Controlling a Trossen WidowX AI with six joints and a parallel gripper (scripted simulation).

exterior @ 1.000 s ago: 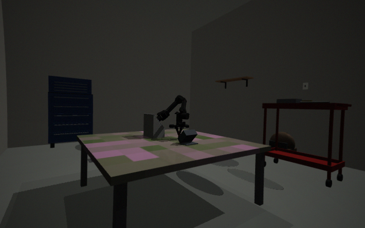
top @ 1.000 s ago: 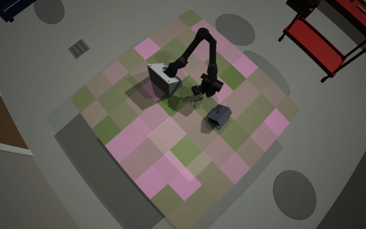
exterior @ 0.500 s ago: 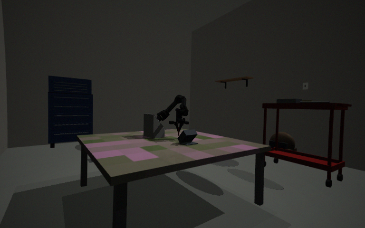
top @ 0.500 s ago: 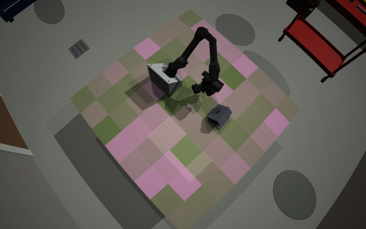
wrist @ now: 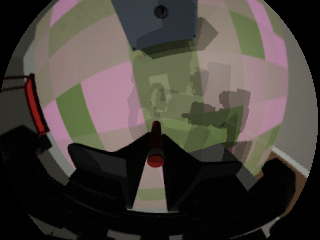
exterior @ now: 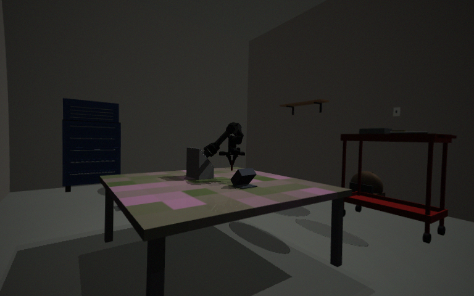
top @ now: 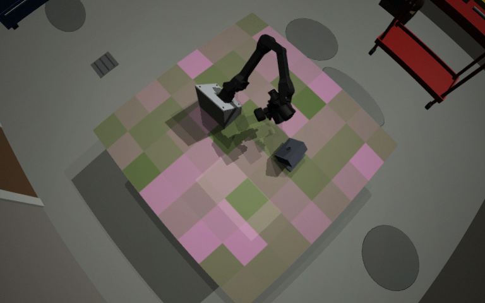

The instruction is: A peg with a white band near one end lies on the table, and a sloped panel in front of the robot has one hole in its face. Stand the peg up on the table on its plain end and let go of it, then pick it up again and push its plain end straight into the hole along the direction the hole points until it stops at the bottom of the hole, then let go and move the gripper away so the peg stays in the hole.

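Note:
The red peg (wrist: 155, 160) is held between the fingertips, roughly in line with them, its near end towards the wrist camera. A greyish band shows just below that end. My gripper (exterior: 231, 168) (wrist: 156, 136) is shut on the peg and points down. The peg's far end seems to be above the table; the exact gap cannot be told. The dark blue-grey sloped panel (top: 296, 149) (exterior: 247, 172) (wrist: 175, 31) stands just in front of the gripper. Its hole (top: 288, 148) (wrist: 160, 11) has nothing in it. In the top view the arm hides the peg and fingertips.
The arm's grey base block (top: 211, 106) (exterior: 193, 164) stands behind the gripper. The checkered table (top: 246, 198) (exterior: 223, 205) carries the base and the panel. A red cart (top: 418, 60) (exterior: 395, 137) stands on the floor beyond the table.

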